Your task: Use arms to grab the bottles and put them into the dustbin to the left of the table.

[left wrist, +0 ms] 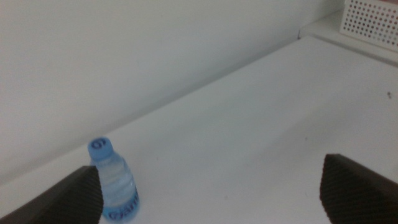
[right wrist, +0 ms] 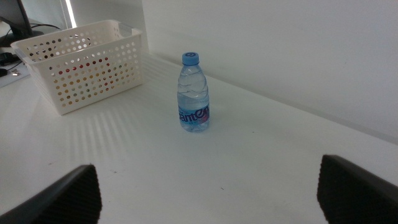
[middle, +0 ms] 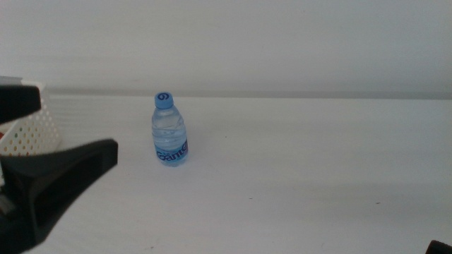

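Table (middle: 296, 162) white, wide; dustbin (right wrist: 87, 65) at its left end, red and yellow showing through holes. Water bottle (middle: 170, 131) stood upright, long axis vertical, right of dustbin, apart. Left gripper (middle: 49, 176) nearer, spread, empty, bottle ahead beside one jaw. Right gripper (right wrist: 208, 193) spread, empty, farther back

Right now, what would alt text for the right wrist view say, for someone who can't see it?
A small clear water bottle with a blue cap stands upright on a white table, apart from a white perforated basket showing red and yellow through its holes. The right gripper is open, its dark jaws spread wide in the foreground.
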`<control>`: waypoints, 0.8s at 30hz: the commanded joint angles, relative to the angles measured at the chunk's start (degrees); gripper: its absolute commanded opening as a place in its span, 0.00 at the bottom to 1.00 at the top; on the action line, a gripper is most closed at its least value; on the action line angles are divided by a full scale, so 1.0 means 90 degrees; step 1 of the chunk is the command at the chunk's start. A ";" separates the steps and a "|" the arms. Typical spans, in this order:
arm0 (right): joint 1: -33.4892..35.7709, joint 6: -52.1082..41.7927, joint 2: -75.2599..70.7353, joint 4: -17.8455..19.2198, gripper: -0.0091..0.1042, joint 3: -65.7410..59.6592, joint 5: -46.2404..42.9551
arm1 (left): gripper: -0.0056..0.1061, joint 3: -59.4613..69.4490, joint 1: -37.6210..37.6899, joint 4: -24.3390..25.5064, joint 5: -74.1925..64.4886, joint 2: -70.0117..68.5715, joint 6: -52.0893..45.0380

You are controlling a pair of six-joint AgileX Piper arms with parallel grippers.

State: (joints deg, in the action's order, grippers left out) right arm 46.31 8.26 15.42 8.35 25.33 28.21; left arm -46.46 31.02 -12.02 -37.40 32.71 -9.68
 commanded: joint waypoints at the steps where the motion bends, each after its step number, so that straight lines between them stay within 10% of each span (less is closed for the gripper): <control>1: -0.0005 -0.0014 -0.0025 0.0026 0.90 -0.0033 -0.0055 | 0.89 0.0022 0.0039 -0.0049 0.0400 -0.0054 0.0011; 11: -0.0005 -0.0014 -0.0025 0.0026 0.90 -0.0033 -0.0055 | 0.89 0.1764 0.0039 0.1246 0.3969 0.0033 0.0011; 24: -0.0005 -0.0014 -0.0025 0.0026 0.90 -0.0033 -0.0055 | 0.89 0.3294 0.0039 0.0492 0.5731 0.1560 0.0133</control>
State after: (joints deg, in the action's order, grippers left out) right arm 46.31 8.38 15.42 8.35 25.33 28.21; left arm -17.09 31.02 -6.21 11.59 44.83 -9.05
